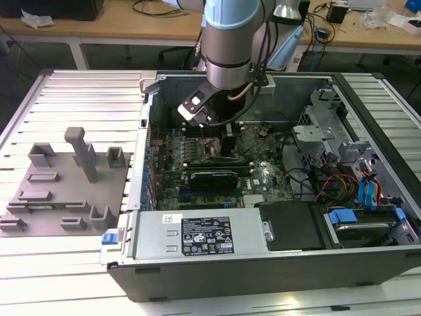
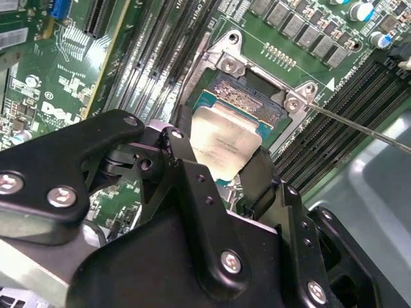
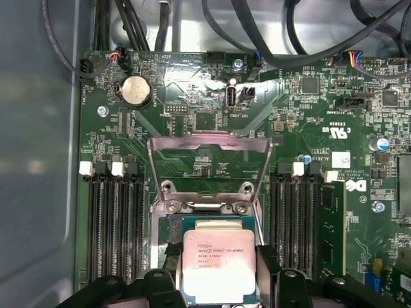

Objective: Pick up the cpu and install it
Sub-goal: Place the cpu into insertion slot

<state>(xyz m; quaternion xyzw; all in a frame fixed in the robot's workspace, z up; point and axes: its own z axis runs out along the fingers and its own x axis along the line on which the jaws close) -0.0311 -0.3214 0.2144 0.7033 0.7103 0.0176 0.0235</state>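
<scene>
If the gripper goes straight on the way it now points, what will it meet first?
Most likely the open socket on the motherboard: the gripper points down at it, its jaws closed on the cpu, which would touch first. The gap between them I cannot judge.
</scene>
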